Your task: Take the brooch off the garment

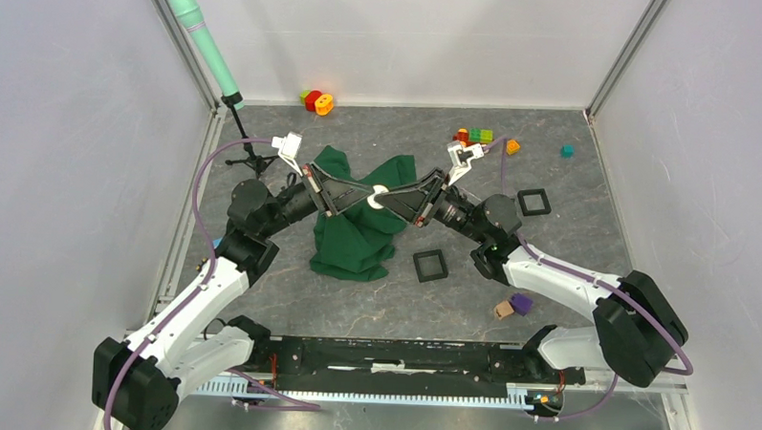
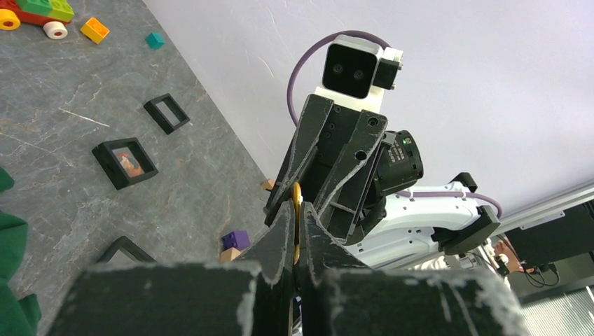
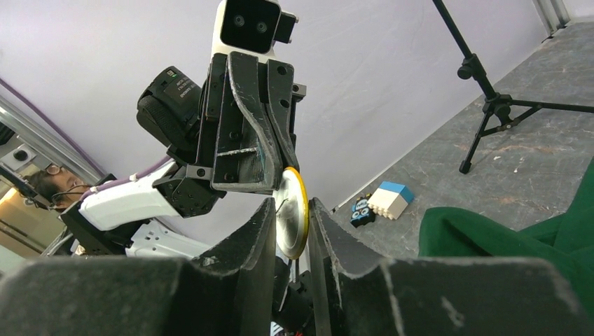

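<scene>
The brooch is a small white disc with a yellow rim, held in the air above the green garment. My left gripper and right gripper meet tip to tip on it. In the left wrist view my left gripper is shut on the disc's yellow edge, with the right gripper's fingers closing on it from beyond. In the right wrist view the brooch sits between my right gripper's partly open jaws. The garment lies crumpled below.
Three black square frames lie right of the garment. Toy blocks sit at the back, and a purple block lies near the right arm. A tripod with a green microphone stands back left.
</scene>
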You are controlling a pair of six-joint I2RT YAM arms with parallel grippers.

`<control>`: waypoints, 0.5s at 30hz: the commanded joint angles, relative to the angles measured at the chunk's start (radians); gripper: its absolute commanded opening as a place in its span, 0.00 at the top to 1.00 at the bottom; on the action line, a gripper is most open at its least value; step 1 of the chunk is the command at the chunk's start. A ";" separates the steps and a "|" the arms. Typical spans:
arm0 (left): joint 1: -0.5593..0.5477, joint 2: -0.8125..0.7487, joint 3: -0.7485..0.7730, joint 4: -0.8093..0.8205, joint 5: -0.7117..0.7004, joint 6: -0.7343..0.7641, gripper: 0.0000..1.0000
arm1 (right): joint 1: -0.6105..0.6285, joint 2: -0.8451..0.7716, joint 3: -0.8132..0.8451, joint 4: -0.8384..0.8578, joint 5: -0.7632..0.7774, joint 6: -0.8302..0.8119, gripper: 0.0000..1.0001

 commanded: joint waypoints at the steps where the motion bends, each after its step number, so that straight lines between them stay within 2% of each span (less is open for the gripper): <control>1: -0.010 -0.013 0.000 0.069 0.038 -0.044 0.98 | 0.011 0.001 0.027 -0.053 0.032 -0.046 0.74; 9: -0.009 -0.014 -0.001 0.072 0.040 -0.051 0.98 | 0.014 -0.011 0.027 -0.074 0.057 -0.062 0.82; 15: -0.011 -0.015 -0.005 0.075 0.043 -0.060 0.98 | 0.023 -0.004 0.029 -0.082 0.068 -0.072 0.82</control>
